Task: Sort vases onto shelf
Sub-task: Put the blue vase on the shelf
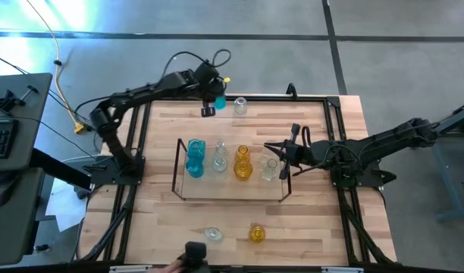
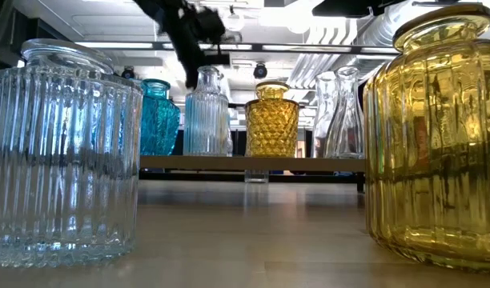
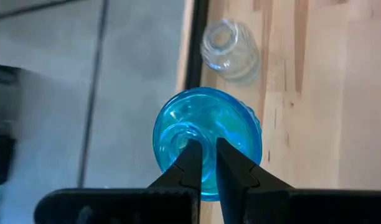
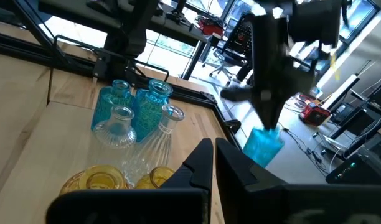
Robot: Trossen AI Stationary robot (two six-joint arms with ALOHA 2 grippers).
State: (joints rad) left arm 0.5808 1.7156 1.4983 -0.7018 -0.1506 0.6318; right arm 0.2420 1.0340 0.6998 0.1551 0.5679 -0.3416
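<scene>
The left claw is at the far edge of the surface, left of middle, closed on the rim of a blue vase; in the left wrist view its two dark fingers pinch the mouth of that vase, one inside the opening. The right wrist view shows the same vase hanging below the claw, its base clear of the wood. Just beside it, also at the far edge, stands a clear vase. The shelf sits in the middle of the surface. At its left end are two blue vases, then two clear ones, an amber pair, and two clear vases near the right end; the low view shows them upright on the shelf board. The right claw hovers at the shelf's right end, above the rightmost clear vase, its fingers close together with only a narrow gap and nothing between them. Near the front edge of the surface stand a ribbed clear vase and an amber vase, apart from each other and well apart from the shelf.
</scene>
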